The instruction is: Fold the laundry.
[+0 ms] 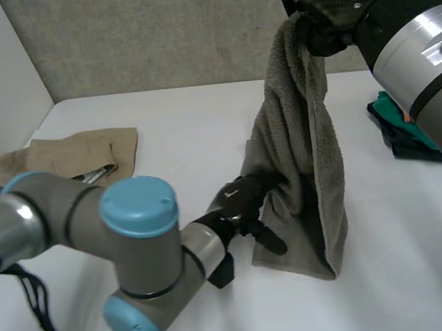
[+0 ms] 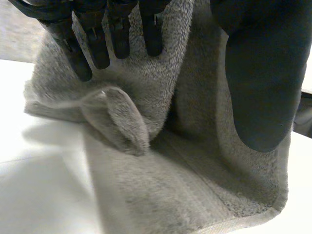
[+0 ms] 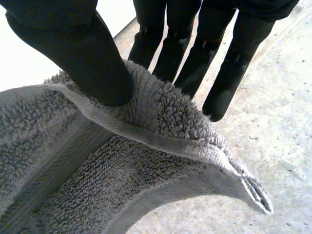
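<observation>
The left hand (image 2: pixel 263 83) lays straight fingers (image 2: pixel 100 46) against the grey towel (image 2: pixel 185 190) on the table (image 2: pixel 39 175).

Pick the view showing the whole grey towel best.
Head view: the grey towel hangs from the right hand down to the table. Left wrist view shows lower folds at the left hand; right wrist view, the pinched hem.

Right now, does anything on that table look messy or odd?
Nothing is spilled or damaged. The grey towel hangs bunched from the right hand, with its lower end slumped on the table and one corner flopped over beside the left hand. A tan cloth lies rumpled at the table's left side.
</observation>
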Robot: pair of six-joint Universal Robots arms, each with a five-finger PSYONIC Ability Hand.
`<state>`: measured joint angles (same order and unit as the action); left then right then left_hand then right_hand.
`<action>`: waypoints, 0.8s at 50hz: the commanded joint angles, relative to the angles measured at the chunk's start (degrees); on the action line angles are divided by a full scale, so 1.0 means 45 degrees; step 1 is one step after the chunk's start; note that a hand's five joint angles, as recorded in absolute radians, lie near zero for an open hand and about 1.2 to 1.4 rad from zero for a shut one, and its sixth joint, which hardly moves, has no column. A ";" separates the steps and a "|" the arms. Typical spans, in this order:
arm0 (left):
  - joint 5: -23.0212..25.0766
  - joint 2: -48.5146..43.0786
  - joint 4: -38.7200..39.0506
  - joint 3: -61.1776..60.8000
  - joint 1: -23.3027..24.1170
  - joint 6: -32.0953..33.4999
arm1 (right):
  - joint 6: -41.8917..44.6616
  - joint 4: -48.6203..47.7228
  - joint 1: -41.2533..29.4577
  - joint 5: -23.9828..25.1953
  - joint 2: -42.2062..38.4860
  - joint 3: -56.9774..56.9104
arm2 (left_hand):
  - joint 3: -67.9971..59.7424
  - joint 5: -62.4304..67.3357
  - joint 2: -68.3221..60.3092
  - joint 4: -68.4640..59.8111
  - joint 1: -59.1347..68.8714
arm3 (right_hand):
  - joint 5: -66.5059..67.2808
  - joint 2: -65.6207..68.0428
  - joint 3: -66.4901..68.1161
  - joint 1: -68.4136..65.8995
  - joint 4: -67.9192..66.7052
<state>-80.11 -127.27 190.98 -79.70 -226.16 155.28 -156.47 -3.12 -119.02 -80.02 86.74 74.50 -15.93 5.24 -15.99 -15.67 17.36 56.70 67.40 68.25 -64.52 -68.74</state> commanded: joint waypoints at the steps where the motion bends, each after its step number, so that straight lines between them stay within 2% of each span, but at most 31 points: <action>1: 0.0069 -0.1405 -0.0037 0.1635 0.1057 -0.0189 | 0.0005 0.0089 0.0219 -0.0031 0.0470 0.0222 | -0.0115 0.0268 -0.0102 -0.0172 -0.0203 | 0.2956 0.2800 0.2612 -0.3440 -0.2501; 12: 0.0967 -0.2400 0.0100 0.2982 0.1898 -0.2669 | 0.0044 0.0147 0.0239 -0.0031 0.0451 0.0730 | -0.0298 0.0451 -0.0285 -0.0355 -0.0021 | 0.2956 0.2800 0.2612 -0.3440 -0.2501; 13: 0.0967 -0.2517 0.0080 0.3100 0.1917 -0.2825 | 0.0044 0.0128 0.0239 -0.0031 0.0451 0.0789 | -0.1152 0.1305 -0.1139 -0.1209 0.0833 | 0.2956 0.2800 0.2612 -0.3440 -0.2501; 14: 0.0967 -0.2654 0.0099 0.3294 0.1995 -0.3098 | 0.0044 0.0109 0.0239 -0.0031 0.0451 0.0847 | -0.4158 0.4311 -0.4145 -0.4215 0.3840 | 0.2956 0.2800 0.2612 -0.3440 -0.2501; 17: 0.0889 -0.2753 0.0100 0.3394 0.2093 -0.3431 | 0.0044 0.0050 0.0258 -0.0031 0.0451 0.1062 | -1.0594 1.0747 -1.0581 -1.0651 1.0276 | 0.2956 0.2800 0.2612 -0.3440 -0.2501; 18: 0.0850 -0.2753 0.0100 0.3355 0.2074 -0.3645 | 0.0044 0.0030 0.0258 -0.0031 0.0451 0.1101 | -1.3800 1.3953 -1.3787 -1.3857 1.3482 | 0.2956 0.2800 0.2612 -0.3440 -0.2501; 25: 0.0656 -0.1526 -0.0096 0.2887 0.1879 -0.3706 | 0.0297 -0.0028 0.1292 -0.0031 0.0412 0.1238 | -1.4239 1.4392 -1.4225 -1.4296 1.3920 | 0.2956 0.2800 0.2612 -0.3440 -0.2501; 26: 0.0365 -0.0362 -0.0134 0.2499 0.1511 -0.3532 | 0.0414 -0.0028 0.1429 -0.0031 0.0392 0.1238 | -1.4239 1.4392 -1.4225 -1.4296 1.3920 | 0.2956 0.2800 0.2612 -0.3440 -0.2501; 28: 0.0051 0.0581 -0.0057 0.2068 0.0964 -0.3278 | 0.0783 -0.0028 0.1702 -0.0031 0.0315 0.1258 | -1.4239 1.4392 -1.4225 -1.4296 1.3920 | 0.2956 0.2800 0.2612 -0.3440 -0.2501; 29: -0.0279 0.1515 -0.0037 0.1640 0.0264 -0.2696 | 0.0902 -0.0028 0.1762 -0.0050 0.0295 0.1258 | -1.4239 1.4392 -1.4225 -1.4296 1.3920 | 0.2956 0.2800 0.2612 -0.3440 -0.2501; 31: -0.0438 0.2341 -0.0134 0.1364 -0.0500 -0.1913 | 0.1252 0.0011 0.1956 -0.0070 0.0295 0.1239 | -1.4239 1.4392 -1.4225 -1.4296 1.3920 | 0.2956 0.2800 0.2612 -0.3440 -0.2501; 32: -0.0516 0.3079 -0.0270 0.1189 -0.1181 -0.0981 | 0.1332 0.0049 0.2016 -0.0089 0.0295 0.1219 | -1.4239 1.4392 -1.4225 -1.4296 1.3920 | 0.2956 0.2800 0.2612 -0.3440 -0.2501; 34: -0.0517 0.3689 -0.0543 0.1031 -0.1713 0.0039 | 0.1624 0.0127 0.2191 -0.0225 0.0256 0.1219 | -1.4239 1.4392 -1.4225 -1.4296 1.3920 | 0.2956 0.2800 0.2612 -0.3440 -0.2501; 35: -0.0517 0.4214 -0.0932 0.0973 -0.2121 0.1146 | 0.1742 0.0147 0.2231 -0.0265 0.0236 0.1238 | -1.4239 1.4392 -1.4225 -1.4296 1.3920 | 0.2956 0.2800 0.2612 -0.3440 -0.2501; 40: -0.0615 0.5117 -0.2086 0.1109 -0.2750 0.3732 | 0.2503 0.0342 0.2270 -0.0538 0.0100 0.1394 | -1.4239 1.4392 -1.4225 -1.4296 1.3920 | 0.2956 0.2800 0.2612 -0.3440 -0.2501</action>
<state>-82.49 -109.80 187.23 -74.82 -234.10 157.85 -148.99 -2.63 -109.24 -81.08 87.86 80.15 -68.24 56.06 -68.59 -68.60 67.18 56.70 67.39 68.25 -64.52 -68.77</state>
